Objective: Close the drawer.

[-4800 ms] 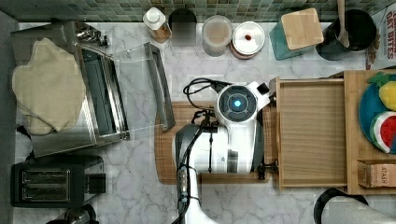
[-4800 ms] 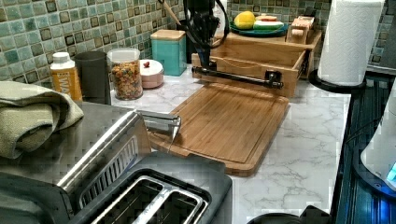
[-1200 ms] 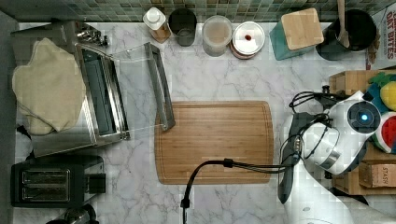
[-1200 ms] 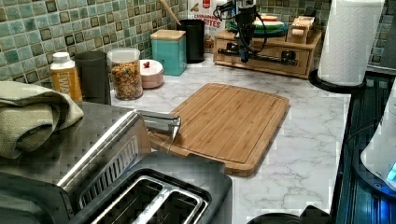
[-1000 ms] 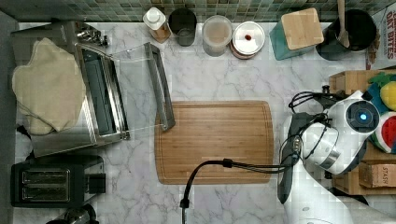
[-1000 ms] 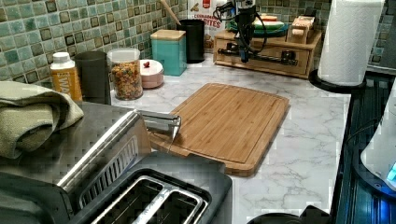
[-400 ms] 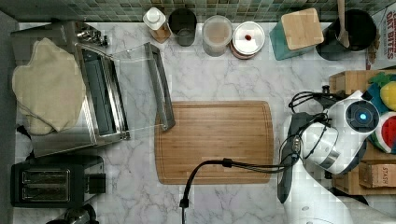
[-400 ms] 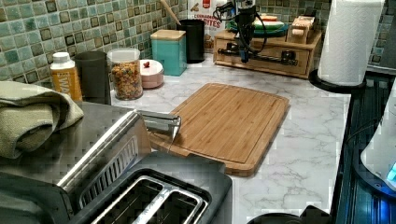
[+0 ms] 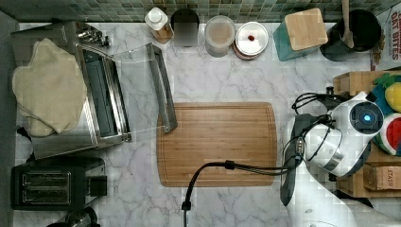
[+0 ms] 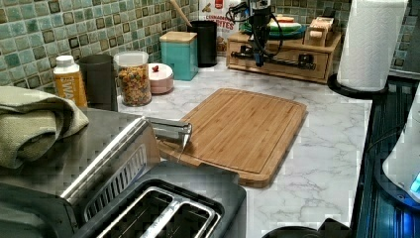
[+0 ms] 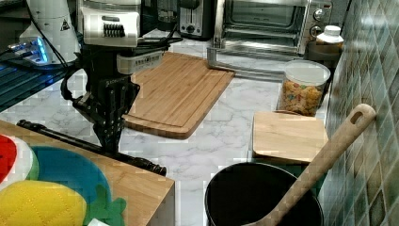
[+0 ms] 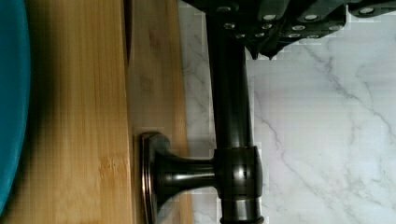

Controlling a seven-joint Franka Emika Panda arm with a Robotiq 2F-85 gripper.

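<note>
Now one drawer point(image 10: 282, 63) sits shut, one tool point(image 11: 109, 136) at its handle point(image 12: 231, 116).

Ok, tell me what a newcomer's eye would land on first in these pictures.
Probably the robot arm, its gripper down at the dark bar handle of the drawer, which sits pushed into its wooden stand at the far end of the counter in the left view. Next, the big wooden cutting board lying mid-counter in the top view, with the toaster oven's glass door hanging open at the top view's left.
</note>
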